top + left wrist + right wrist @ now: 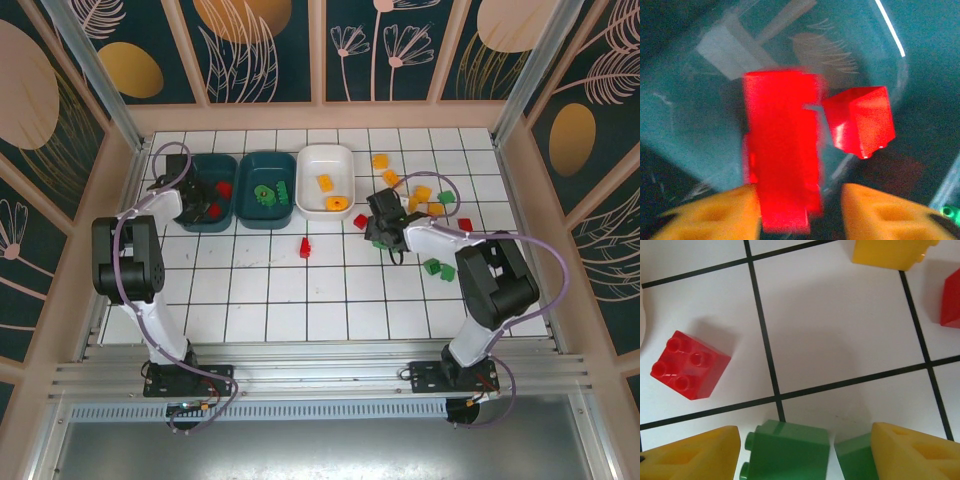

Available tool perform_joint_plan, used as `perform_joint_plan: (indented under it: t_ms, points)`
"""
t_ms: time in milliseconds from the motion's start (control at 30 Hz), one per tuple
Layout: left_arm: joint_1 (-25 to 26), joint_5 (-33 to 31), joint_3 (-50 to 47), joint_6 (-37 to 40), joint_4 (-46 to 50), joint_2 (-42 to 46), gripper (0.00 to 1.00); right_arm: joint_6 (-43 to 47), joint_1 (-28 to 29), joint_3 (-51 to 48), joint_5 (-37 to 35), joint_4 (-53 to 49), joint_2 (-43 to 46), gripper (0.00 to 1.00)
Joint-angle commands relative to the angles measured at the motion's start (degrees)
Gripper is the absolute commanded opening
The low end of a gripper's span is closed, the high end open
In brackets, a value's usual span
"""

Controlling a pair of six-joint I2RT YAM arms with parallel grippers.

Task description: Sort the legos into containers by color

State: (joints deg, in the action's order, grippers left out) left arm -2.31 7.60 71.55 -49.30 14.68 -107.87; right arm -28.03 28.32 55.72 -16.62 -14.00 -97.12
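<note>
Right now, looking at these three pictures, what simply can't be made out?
- Left wrist view: the long red plastic brick is blurred, so its studs and exact outline are lost.
- Right wrist view: two green plastic bricks are cut off by the bottom edge, so whether the right gripper clamps them is unclear.
- Top view: the left gripper covers part of the left dark teal plastic tray, hiding what lies beneath.

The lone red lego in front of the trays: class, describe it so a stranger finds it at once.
Find the white tray, rightmost of three at the far side of the table. On the bare tiles in front of its left corner lies a red lego. It sits alone; the other loose bricks cluster around the right gripper.
</note>
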Motion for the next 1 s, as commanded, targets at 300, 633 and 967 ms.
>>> perform_joint_plan:
  t_ms: [300,633,967]
  points:
    - [0.01,5.33,-2.73,1.39,-5.12,7.77,0.97,3.2,2.71,4.94,-2.57,-2.22,-4.49,0.69]
    - [0.02,8.84,-8.29,-0.17,-8.13,16.55,0.98,2.46,5.48,4.35,-1.44,-4.52,-7.08,0.6]
    - [0.01,7.96,-9.88,0.34,-7.63,21.64,0.98,2.56,7.88,7.29,-6.49,-4.64,0.31,0.34]
